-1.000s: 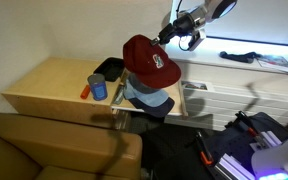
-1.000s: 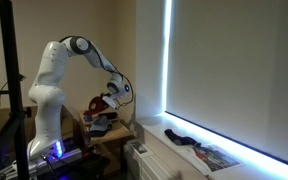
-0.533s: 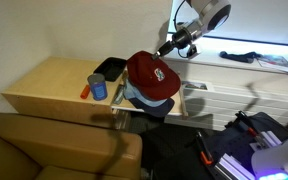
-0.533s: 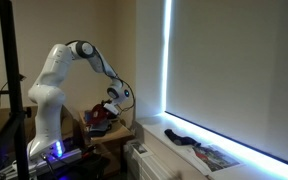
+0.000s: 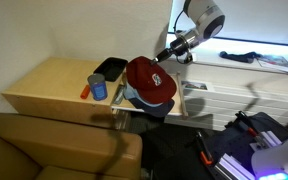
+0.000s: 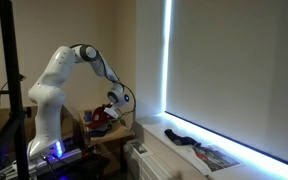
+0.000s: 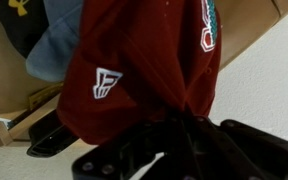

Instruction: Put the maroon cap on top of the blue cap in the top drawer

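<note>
Step in hand: lowering the dark red baseball cap with curved brim and small light mark [image 5: 151, 80] onto the light blue denim-like baseball cap [image 5: 149, 104], which lies in the shallow light tan wood top drawer [image 5: 192, 98].

- Maroon cap hangs from the Robotiq gripper [image 5: 166, 56], tilted, its lower edge at or just above the blue cap. I cannot tell if they touch.
- In the wrist view the maroon cap [image 7: 134, 70] fills the middle. The blue cap [image 7: 59, 45] peeks out beside and behind it, so the 2 are only partly lined up.
- To do it well: shift the crown over the blue cap's crown, brims roughly the same way, and come straight down. Let go only once the fabric slackens on the blue cap, or it may slide off the curved top toward the drawer edge.
- Keep clear of the small blue can [image 5: 99, 88] and the black tray [image 5: 109, 68] on the cabinet top. Both sit close to the drop spot.

Jaws: pinched nearly closed on the maroon cap's gathered edge, carrying its weight. In the wrist view the fabric bunches at the gripper [image 7: 174, 135]. Nothing else is touched by the fingers.
</note>
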Motion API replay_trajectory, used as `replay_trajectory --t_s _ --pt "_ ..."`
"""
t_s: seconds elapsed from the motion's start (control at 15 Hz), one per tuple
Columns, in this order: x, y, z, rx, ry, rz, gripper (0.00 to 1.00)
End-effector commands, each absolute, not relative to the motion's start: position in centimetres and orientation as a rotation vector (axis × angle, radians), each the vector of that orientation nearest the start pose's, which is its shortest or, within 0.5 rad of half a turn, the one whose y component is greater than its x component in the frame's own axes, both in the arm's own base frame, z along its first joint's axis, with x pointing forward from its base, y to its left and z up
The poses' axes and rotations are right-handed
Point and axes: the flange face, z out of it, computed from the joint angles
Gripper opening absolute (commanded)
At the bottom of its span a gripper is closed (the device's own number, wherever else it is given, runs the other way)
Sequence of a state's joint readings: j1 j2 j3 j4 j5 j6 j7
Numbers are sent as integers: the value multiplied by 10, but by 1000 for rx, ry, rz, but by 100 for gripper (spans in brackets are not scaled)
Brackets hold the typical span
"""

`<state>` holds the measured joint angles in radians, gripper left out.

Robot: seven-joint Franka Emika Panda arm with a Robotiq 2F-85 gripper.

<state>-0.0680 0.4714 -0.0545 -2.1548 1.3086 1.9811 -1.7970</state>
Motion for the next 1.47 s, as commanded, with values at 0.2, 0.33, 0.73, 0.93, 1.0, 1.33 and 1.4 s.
replay_trajectory --t_s 0.2,0.33,0.73,0.93,1.0,1.33,1.4 --pt "564 13 124 -1972 -716 -641 1" --pt "566 14 111 -1993 -721 -579 1" --pt "561 -1 107 -2066 -713 -484 44" --pt "572 3 143 -2050 -682 -499 66" --pt "576 4 162 -2067 -674 -494 73" --pt "563 -22 265 -2231 -577 -245 100" --pt "557 -31 287 -2222 -541 -156 100"
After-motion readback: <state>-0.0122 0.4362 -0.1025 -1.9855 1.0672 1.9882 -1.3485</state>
